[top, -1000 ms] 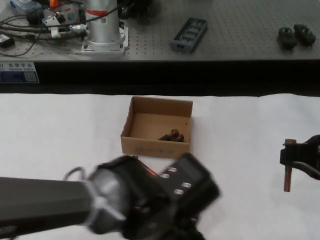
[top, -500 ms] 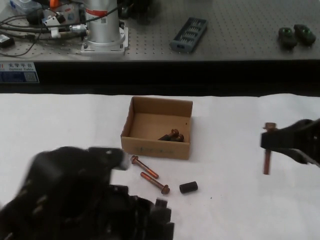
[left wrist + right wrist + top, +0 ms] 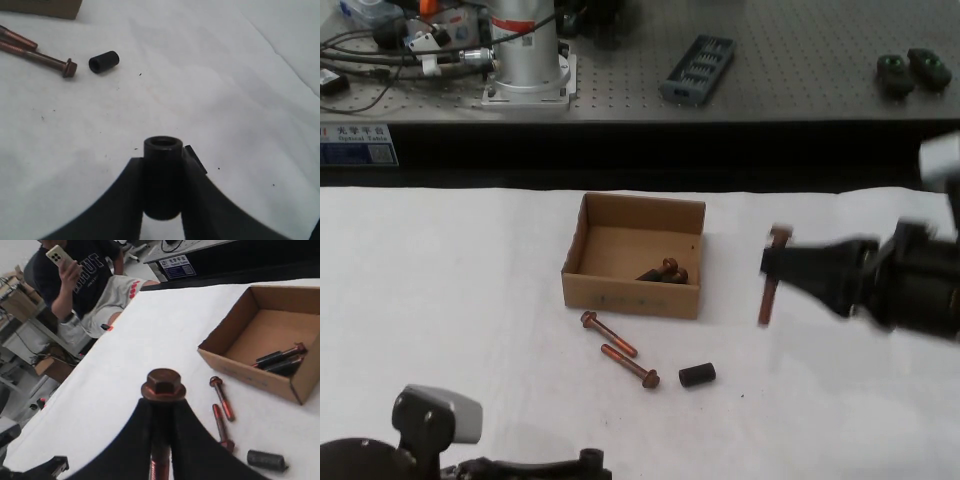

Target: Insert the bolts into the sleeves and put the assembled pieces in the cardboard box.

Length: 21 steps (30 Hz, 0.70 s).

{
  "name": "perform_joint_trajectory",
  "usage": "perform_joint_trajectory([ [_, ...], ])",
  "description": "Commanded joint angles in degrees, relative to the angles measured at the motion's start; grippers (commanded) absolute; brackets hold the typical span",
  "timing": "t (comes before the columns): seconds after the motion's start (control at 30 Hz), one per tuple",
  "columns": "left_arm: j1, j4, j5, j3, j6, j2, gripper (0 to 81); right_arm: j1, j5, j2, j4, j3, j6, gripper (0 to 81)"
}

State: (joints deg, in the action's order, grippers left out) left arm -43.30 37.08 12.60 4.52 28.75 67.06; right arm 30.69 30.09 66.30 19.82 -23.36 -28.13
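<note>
The right gripper (image 3: 770, 265) is clamped on a bolt (image 3: 765, 305) just under its head. The shank hangs upright over the white sheet (image 3: 440, 260), near the right wall of the cardboard box (image 3: 632, 296) but apart from it. The left gripper (image 3: 163, 162) pinches a black sleeve (image 3: 163, 195) between its fingers with the bore opening upward, and the left arm (image 3: 430, 430) sits low at the bench's near edge. Inside the box, the assembled pieces (image 3: 665, 271) lie toward the front right corner. Just outside the box's near wall lie two loose bolts (image 3: 609, 334) (image 3: 631, 364), slanted, head ends pointing opposite ways. A loose sleeve (image 3: 697, 376) lies on its side just beside the nearer bolt's head. The widest stretches of sheet lie left of the box and to its right — under and in front of the held bolt.
</note>
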Motion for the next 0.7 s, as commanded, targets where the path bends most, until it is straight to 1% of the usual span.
perform_joint_trajectory([
  [0.0,0.2,2.4,-0.7,0.0,-1.1,0.7,14.9,1.5,0.9,0.4,5.3,2.0,-3.0,4.3],
  [0.1,0.2,3.7,-0.4,0.2,-2.9,3.4,14.9,4.2,0.4,1.3,7.2,3.2,-4.1,4.3],
  [0.23,0.2,9.0,3.7,0.3,-3.4,9.0,14.9,7.8,0.4,2.5,8.1,3.3,-4.0,4.3],
  [0.37,0.2,12.9,8.0,1.7,-6.3,14.4,14.9,10.6,0.5,3.5,7.9,3.3,-2.6,4.3],
  [0.47,0.2,12.8,10.6,3.5,-9.4,16.7,14.9,11.6,0.5,4.1,8.0,3.3,-2.1,4.3],
  [0.67,0.2,12.8,10.6,5.5,-14.3,17.9,14.9,11.8,2.0,4.0,7.6,3.3,-1.0,4.3],
])
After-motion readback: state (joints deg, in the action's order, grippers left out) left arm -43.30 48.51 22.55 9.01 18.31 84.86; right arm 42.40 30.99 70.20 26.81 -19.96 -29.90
